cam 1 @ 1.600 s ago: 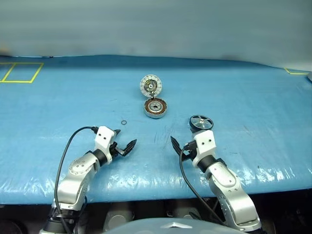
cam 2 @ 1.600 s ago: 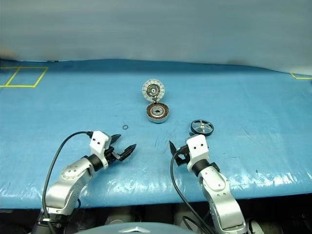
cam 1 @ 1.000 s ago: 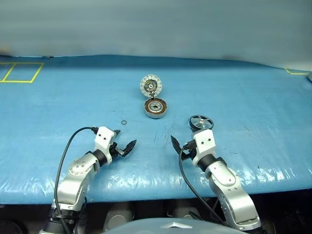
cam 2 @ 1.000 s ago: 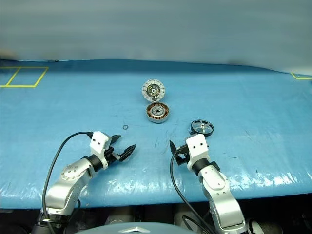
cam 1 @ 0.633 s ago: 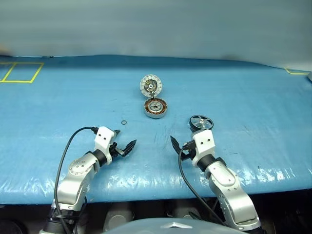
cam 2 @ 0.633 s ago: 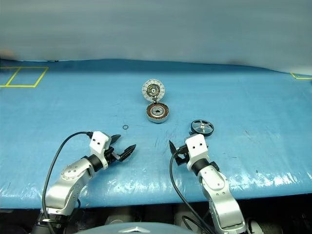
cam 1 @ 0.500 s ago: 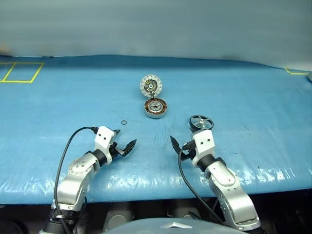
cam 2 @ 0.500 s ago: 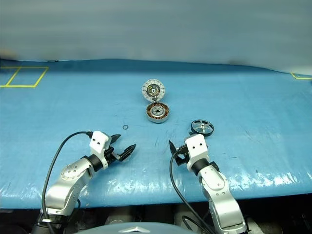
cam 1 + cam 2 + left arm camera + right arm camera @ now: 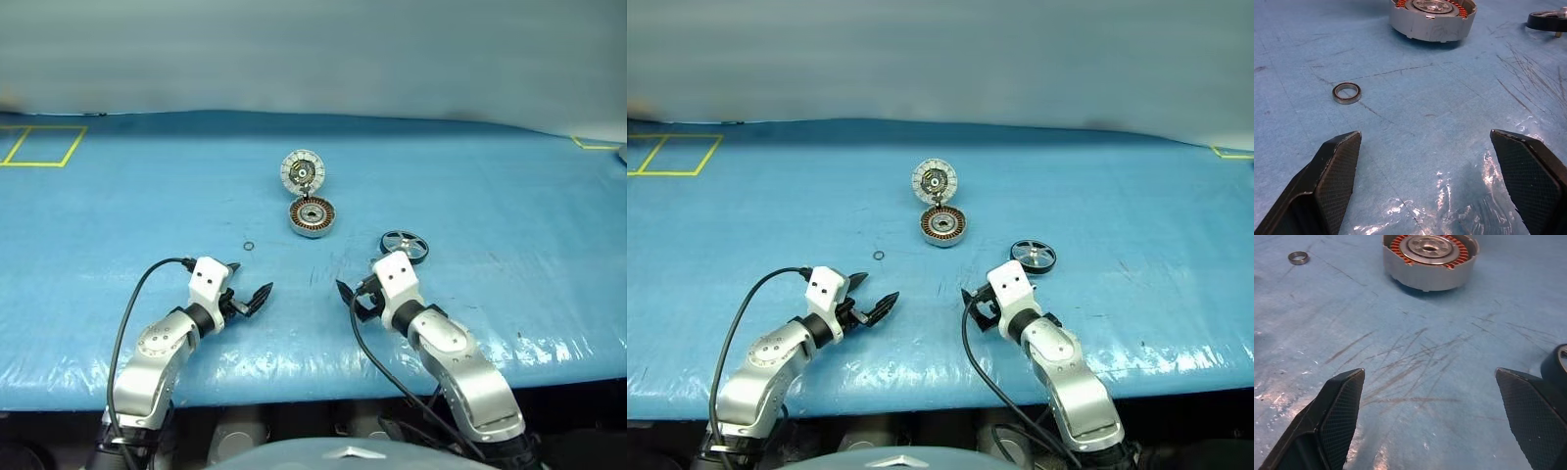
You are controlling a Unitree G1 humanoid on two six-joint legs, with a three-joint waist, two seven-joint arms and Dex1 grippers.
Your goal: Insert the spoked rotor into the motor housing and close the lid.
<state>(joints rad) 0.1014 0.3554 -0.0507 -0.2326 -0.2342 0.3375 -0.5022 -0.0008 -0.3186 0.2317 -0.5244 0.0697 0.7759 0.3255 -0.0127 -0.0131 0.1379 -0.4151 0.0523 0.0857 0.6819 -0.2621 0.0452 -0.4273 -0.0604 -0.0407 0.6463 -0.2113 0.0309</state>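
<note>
A: The right gripper (image 9: 345, 294) is wide and empty, like the left gripper (image 9: 251, 291)?
B: Yes. The spoked rotor (image 9: 404, 244) lies on the table (image 9: 509, 206), right of the motor housing (image 9: 313, 216); the housing's lid (image 9: 303, 170) is open.

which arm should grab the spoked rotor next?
Right. The spoked rotor lies just beyond the right gripper, which is open. The left gripper, also open, sits farther away, near the small loose ring.
</note>
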